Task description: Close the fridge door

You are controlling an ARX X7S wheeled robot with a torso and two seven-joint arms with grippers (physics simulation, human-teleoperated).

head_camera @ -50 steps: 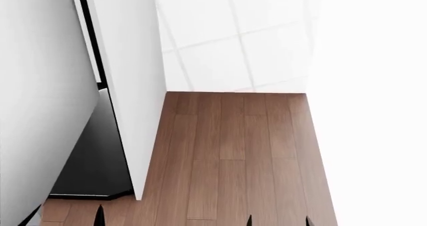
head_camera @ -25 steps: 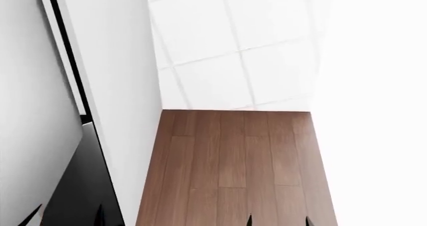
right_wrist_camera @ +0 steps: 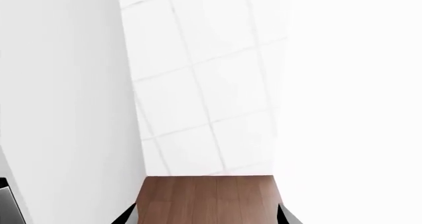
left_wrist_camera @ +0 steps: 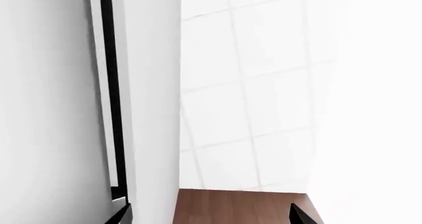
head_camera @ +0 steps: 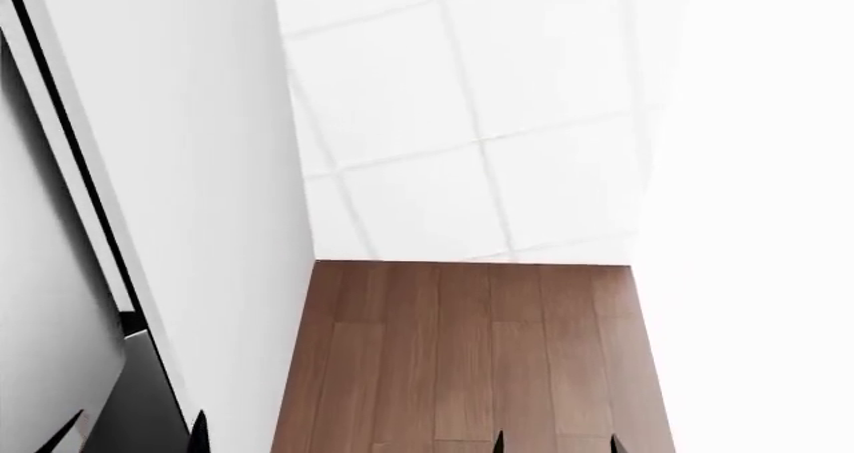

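Note:
The fridge door stands upright at the left of the head view, its plain pale grey face turned toward me and a thin black gap running along its right side. The handle is out of view. Only the dark fingertips of my left gripper show at the bottom edge, open, straddling the black base below the door. My right gripper is open over the wooden floor, to the right of the door. In the left wrist view the door rises past one fingertip of the left gripper. The right wrist view has the fridge's white side panel beside the open right gripper.
A white tiled wall closes off the back. A plain white wall runs along the right. Brown wooden floor lies between the fridge's side panel and right wall. The pale grey door and a black patch sit left of the side panel.
The head view has tipped upward: floor and black lower patch have slid down the picture, and more tiled wall shows. The white side panel now fills more of the left side. Both grippers stay open.

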